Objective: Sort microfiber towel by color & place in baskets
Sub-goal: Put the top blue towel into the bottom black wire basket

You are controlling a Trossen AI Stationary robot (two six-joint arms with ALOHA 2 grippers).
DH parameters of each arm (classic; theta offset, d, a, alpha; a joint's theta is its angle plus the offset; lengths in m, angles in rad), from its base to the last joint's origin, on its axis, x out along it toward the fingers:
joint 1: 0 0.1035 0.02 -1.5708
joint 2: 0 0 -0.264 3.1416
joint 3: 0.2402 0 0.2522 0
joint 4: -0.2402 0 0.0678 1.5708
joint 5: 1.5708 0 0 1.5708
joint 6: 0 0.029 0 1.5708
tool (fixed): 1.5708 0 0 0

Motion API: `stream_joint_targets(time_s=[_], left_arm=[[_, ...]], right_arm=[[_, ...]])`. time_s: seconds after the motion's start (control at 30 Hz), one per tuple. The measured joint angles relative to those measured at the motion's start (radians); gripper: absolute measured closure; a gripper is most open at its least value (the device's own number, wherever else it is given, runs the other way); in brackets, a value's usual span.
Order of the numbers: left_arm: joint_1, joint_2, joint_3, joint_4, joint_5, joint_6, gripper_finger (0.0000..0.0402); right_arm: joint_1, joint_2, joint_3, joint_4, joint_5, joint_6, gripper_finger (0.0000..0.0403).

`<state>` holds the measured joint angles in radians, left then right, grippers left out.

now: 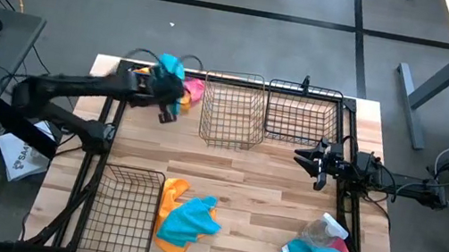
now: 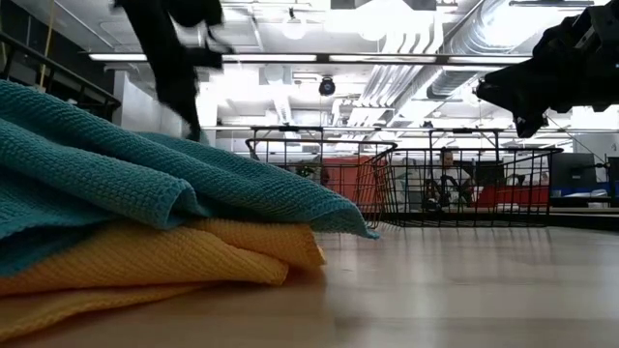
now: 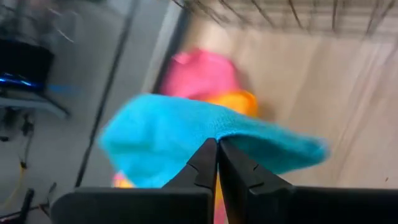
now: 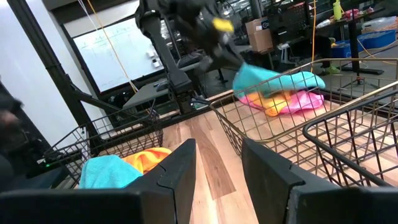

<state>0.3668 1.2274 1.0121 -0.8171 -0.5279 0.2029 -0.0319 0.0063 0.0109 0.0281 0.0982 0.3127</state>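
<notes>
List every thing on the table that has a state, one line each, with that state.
Left gripper: shut on turquoise towel, lifted over the far-left pile.
Right gripper: open, empty, near the far-right basket.
Far-middle basket: empty.
Far-right basket: empty.
Near-left basket: empty.
Pink towel: crumpled on the far-left pile.
Turquoise-on-orange pile: crumpled, unsorted.
Spray bottle: lying on the near-right towels.

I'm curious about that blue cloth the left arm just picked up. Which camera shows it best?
The left wrist view: the turquoise towel is pinched by the left hand. The high view shows it small, the right wrist view distant; the low view misses it.
</notes>
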Motion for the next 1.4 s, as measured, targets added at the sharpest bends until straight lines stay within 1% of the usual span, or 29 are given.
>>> stream_joint_targets(time_s=[0.1, 0.17, 0.23, 0.33, 0.47, 0.57, 0.63, 0.67, 0.8, 0.87, 0.97, 1.03, 1.13, 1.2, 1.27, 1.4], left_arm=[[-0.019, -0.103, 0.090, -0.086, -0.028, -0.071, 0.0401], [-0.040, -0.159, 0.157, -0.141, -0.011, -0.136, 0.0401], [-0.074, -0.200, 0.230, -0.177, 0.050, -0.202, 0.0401], [-0.148, -0.237, 0.343, -0.201, 0.179, -0.294, 0.0401], [-0.269, -0.248, 0.493, -0.200, 0.423, -0.485, 0.0401], [-0.365, -0.246, 0.585, -0.199, 0.567, -0.644, 0.0401], [-0.433, -0.248, 0.628, -0.195, 0.623, -0.756, 0.0401], [-0.465, -0.248, 0.643, -0.195, 0.633, -0.805, 0.0401], [-0.590, -0.248, 0.680, -0.236, 0.634, -0.979, 0.0401], [-0.640, -0.247, 0.681, -0.286, 0.624, -1.052, 0.0401], [-0.705, -0.232, 0.661, -0.421, 0.615, -1.147, 0.0401], [-0.746, -0.215, 0.619, -0.516, 0.613, -1.192, 0.0401], [-0.809, -0.192, 0.508, -0.556, 0.658, -1.238, 0.0401], [-0.850, -0.185, 0.416, -0.522, 0.719, -1.272, 0.0401], [-0.892, -0.188, 0.322, -0.443, 0.779, -1.316, 0.0401], [-0.976, -0.184, 0.147, -0.172, 0.885, -1.426, 0.0401]], right_arm=[[0.000, 0.000, 0.000, 0.000, 0.000, 0.000, 0.0279], [0.000, 0.000, 0.000, 0.000, 0.000, 0.000, 0.0279], [0.000, 0.000, 0.000, 0.000, 0.000, 0.000, 0.0279], [0.000, 0.000, 0.000, 0.000, 0.000, 0.000, 0.0279], [0.000, 0.000, 0.000, 0.000, 0.000, 0.000, 0.0279], [0.000, 0.000, 0.000, 0.000, 0.000, 0.000, 0.0279], [0.000, 0.000, 0.000, 0.000, 0.000, 0.000, 0.0279], [0.000, 0.000, 0.000, 0.000, 0.000, 0.000, 0.0279], [0.000, 0.000, 0.000, 0.000, 0.000, 0.000, 0.0279], [0.000, 0.000, 0.000, 0.000, 0.000, 0.000, 0.0279], [0.000, 0.000, 0.000, 0.000, 0.000, 0.000, 0.0279], [0.000, 0.000, 0.000, 0.000, 0.000, 0.000, 0.0279], [0.000, 0.000, 0.000, 0.000, 0.000, 0.000, 0.0279], [0.000, 0.000, 0.000, 0.000, 0.000, 0.000, 0.0279], [0.000, 0.000, 0.000, 0.000, 0.000, 0.000, 0.0279], [0.000, 0.000, 0.000, 0.000, 0.000, 0.000, 0.0279]])
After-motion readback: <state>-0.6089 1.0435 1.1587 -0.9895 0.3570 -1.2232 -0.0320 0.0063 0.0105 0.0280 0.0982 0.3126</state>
